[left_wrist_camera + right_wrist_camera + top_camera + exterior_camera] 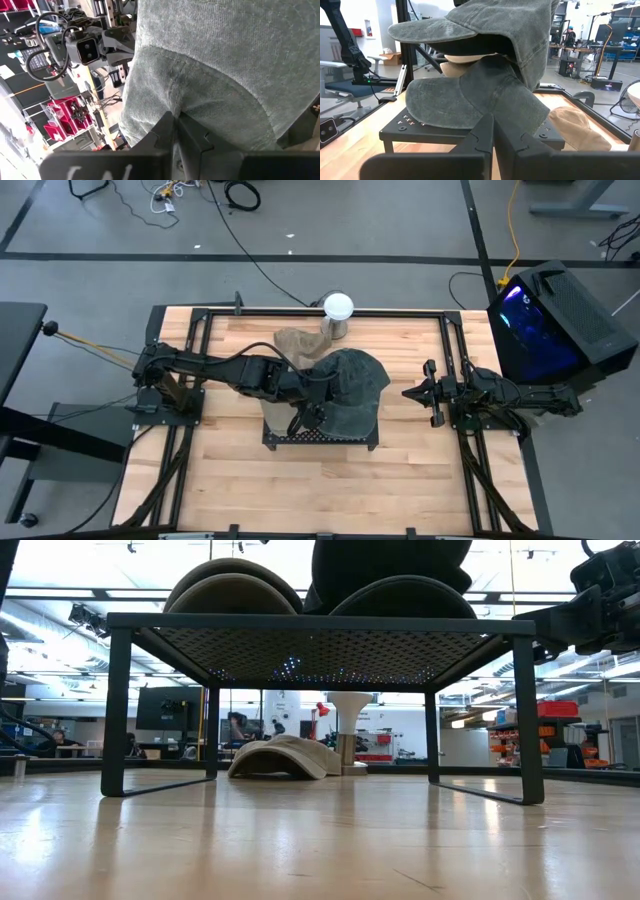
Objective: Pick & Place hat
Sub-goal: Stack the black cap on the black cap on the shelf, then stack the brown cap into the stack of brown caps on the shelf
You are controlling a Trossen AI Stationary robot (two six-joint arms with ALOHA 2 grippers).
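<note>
While the left gripper (318, 412) pinched shut on the grey hat (350, 385) over the rack (320, 438) | right gripper (425, 392) shut, idle | hat soft, light; hold brim.

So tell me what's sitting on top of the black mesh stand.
A pile of caps: grey ones with tan ones beside them. The left gripper reaches into the pile. How many caps lie underneath is hidden.
</note>
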